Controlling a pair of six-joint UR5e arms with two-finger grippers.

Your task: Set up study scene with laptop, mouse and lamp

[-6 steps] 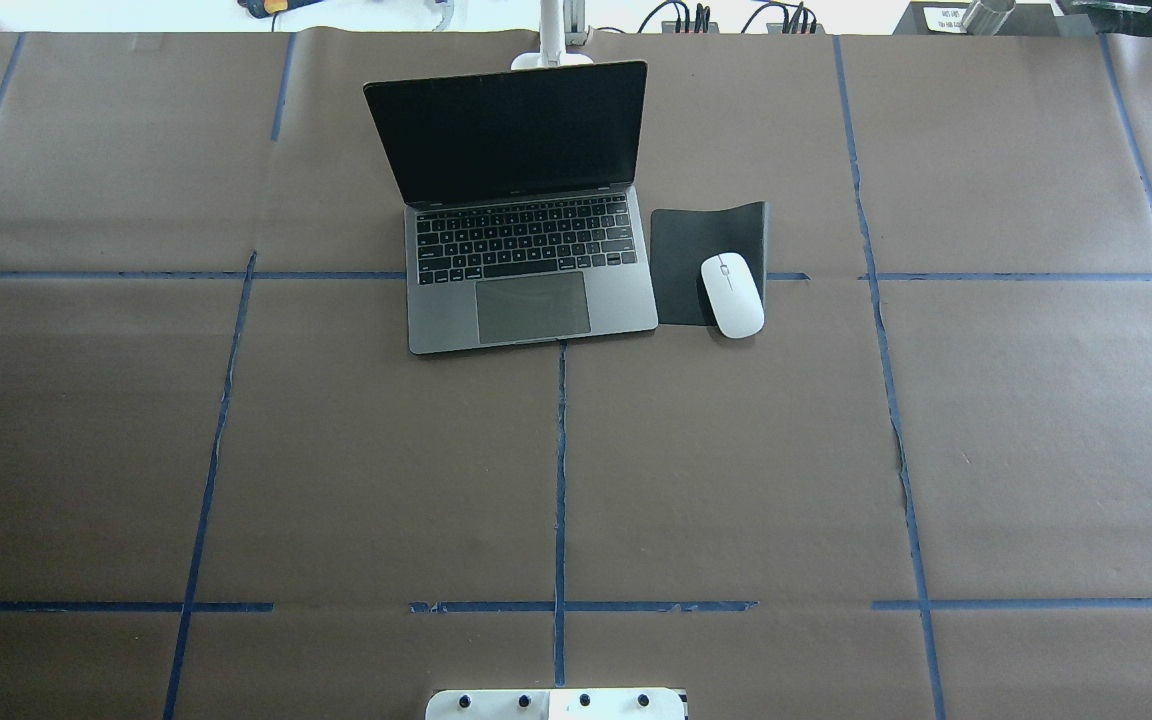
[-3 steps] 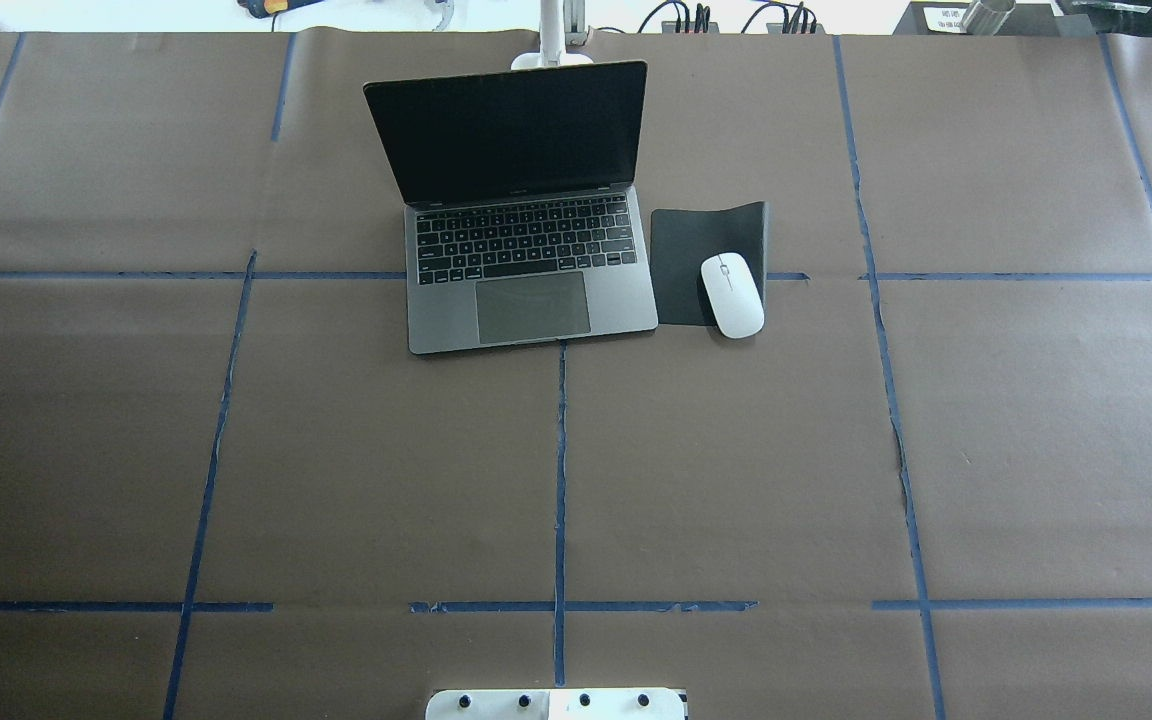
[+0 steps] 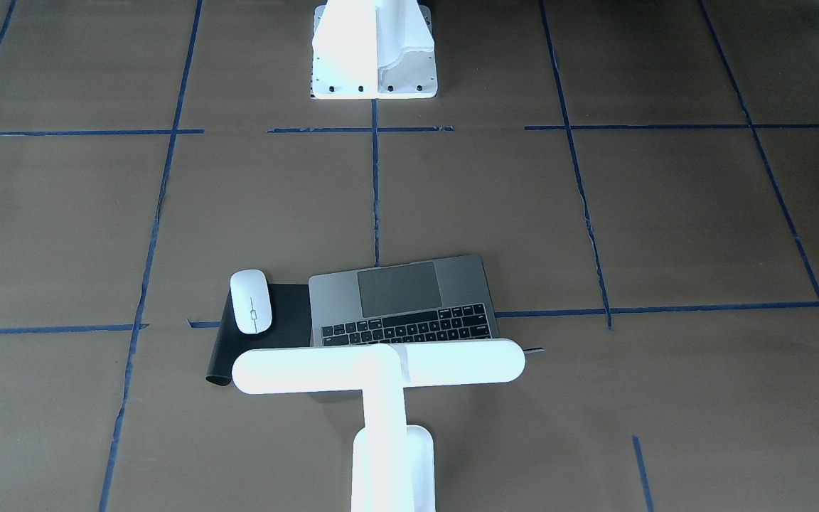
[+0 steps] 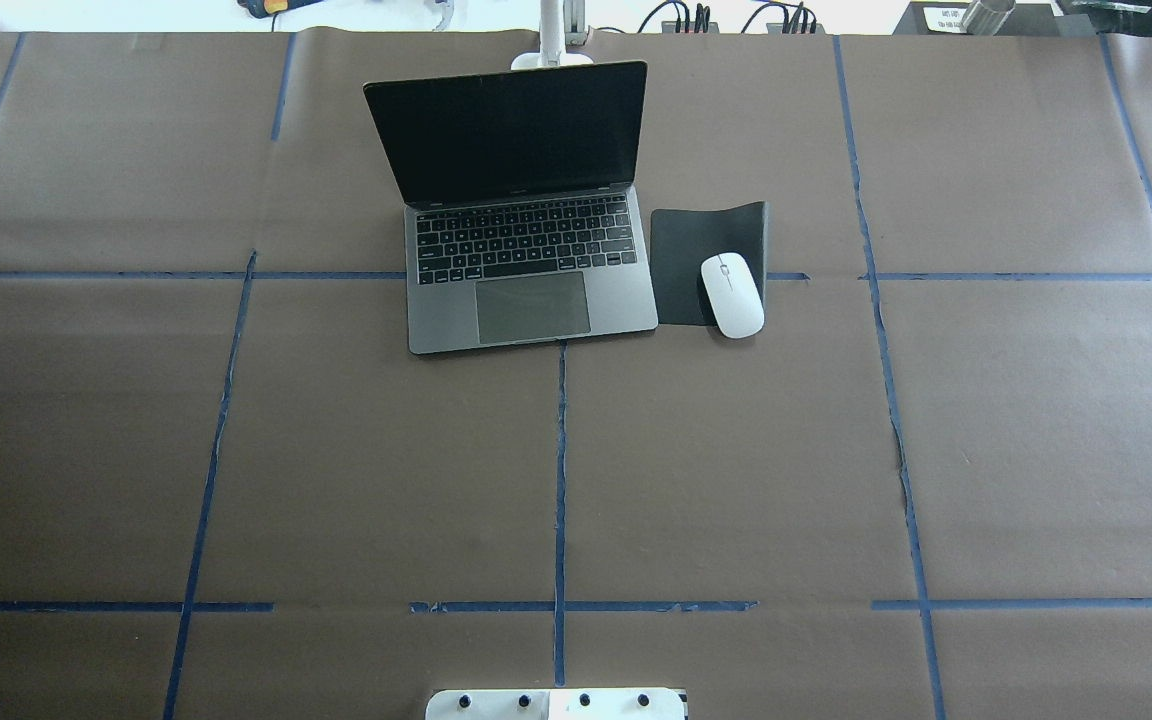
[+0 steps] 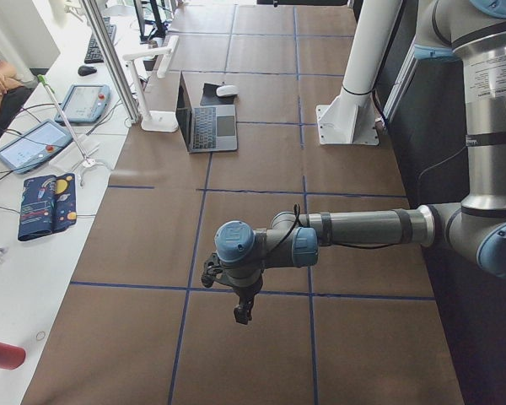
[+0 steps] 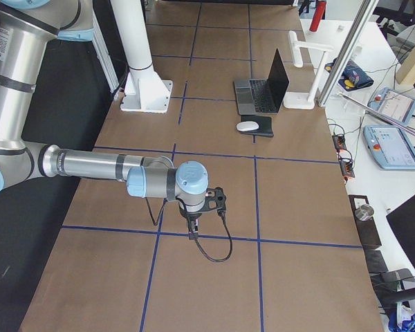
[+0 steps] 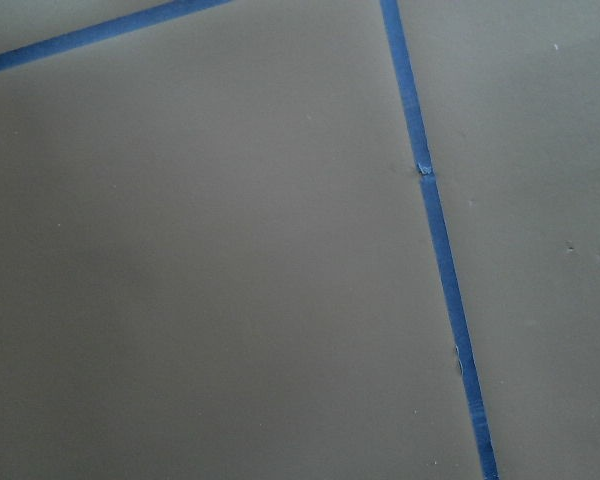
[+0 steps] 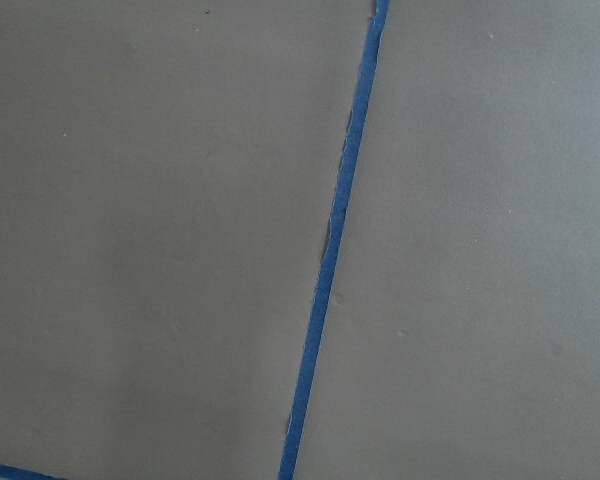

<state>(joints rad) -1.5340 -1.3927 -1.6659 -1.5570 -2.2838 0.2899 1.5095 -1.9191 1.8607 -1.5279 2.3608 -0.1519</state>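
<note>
- laptop (image 4: 526,250) open at the far middle of the table; lamp (image 3: 378,366) just behind its lid, bar head running left-right along the lid.
- mouse (image 4: 732,294) on black mat (image 4: 681,260), just beside the laptop, on the right arm's side.
- left gripper (image 5: 243,310) and right gripper (image 6: 214,200) at opposite table ends, well apart from everything; can't tell jaw state.
- Layout looks complete.

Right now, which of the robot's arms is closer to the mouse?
Right. The right gripper hangs over the table on the mouse side of the laptop; the left gripper hangs beyond the laptop's other side, farther off.
</note>
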